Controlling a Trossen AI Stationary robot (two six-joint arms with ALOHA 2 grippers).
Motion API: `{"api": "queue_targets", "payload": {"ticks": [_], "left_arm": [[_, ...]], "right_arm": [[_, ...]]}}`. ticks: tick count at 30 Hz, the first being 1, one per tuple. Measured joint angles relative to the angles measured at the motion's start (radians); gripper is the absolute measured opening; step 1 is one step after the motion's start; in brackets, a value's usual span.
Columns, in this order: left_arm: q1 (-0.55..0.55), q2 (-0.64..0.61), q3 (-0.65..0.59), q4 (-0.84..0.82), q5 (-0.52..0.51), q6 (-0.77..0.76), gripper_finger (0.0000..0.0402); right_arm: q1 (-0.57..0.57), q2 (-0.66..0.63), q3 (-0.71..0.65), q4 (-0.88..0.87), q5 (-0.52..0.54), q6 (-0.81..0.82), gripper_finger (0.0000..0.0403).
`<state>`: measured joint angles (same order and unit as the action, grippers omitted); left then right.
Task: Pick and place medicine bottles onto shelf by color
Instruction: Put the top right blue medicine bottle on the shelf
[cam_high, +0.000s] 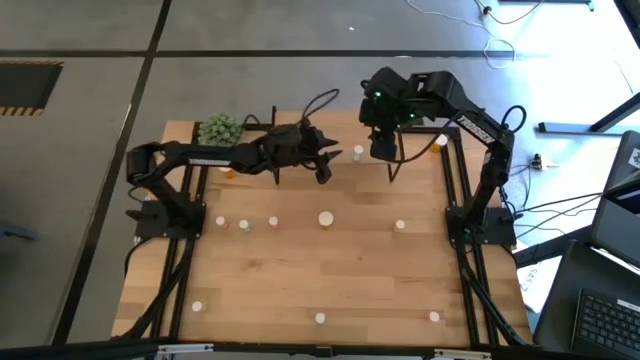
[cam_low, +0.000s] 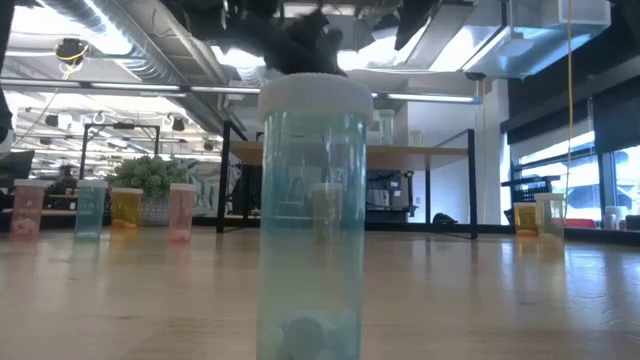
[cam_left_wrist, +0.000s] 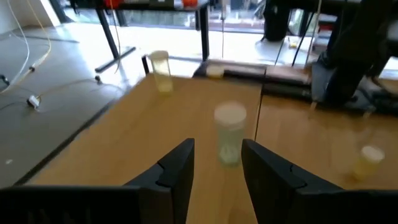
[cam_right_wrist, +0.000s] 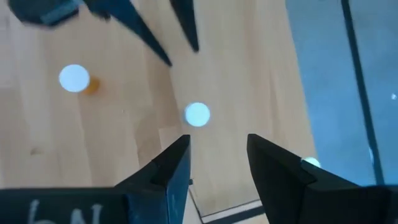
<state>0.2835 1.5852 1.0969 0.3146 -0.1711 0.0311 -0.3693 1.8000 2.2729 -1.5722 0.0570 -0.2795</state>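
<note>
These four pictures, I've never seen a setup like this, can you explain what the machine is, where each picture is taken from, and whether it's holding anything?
It is a robot with two dark arms at a wooden table. One picture looks straight down from overhead, one looks level across the tabletop, and two come from cameras on the arms' wrists.

Small capped medicine bottles stand scattered on the table; one bluish bottle stands right before the low camera. A green plant sits at the far edge.

The left gripper is open, lined up with a pale bottle just ahead. The right gripper is open above a white-capped bottle. Neither holds anything.

Two matte black jointed arms with looping black cables and white lettering.
</note>
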Motion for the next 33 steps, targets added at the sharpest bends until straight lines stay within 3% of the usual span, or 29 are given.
{"api": "queue_targets", "payload": {"ticks": [4, 12, 18, 33], "left_arm": [[-0.022, -0.099, 0.001, -0.089, 0.0, -0.001, 0.0128], [-0.088, -0.279, 0.001, -0.267, -0.008, -0.028, 0.0128], [-0.131, -0.34, 0.001, -0.325, -0.079, -0.024, 0.0128], [-0.15, -0.353, 0.001, -0.401, -0.074, -0.029, 0.0128]], "right_arm": [[-0.001, 0.001, -0.002, 0.0, -0.048, -0.014, 0.0161], [-0.007, 0.001, -0.03, 0.002, -0.244, -0.107, 0.0161], [-0.007, 0.001, -0.09, 0.0, -0.155, -0.168, 0.0161], [-0.007, 0.002, -0.189, 0.081, -0.11, -0.086, 0.0161]]}}
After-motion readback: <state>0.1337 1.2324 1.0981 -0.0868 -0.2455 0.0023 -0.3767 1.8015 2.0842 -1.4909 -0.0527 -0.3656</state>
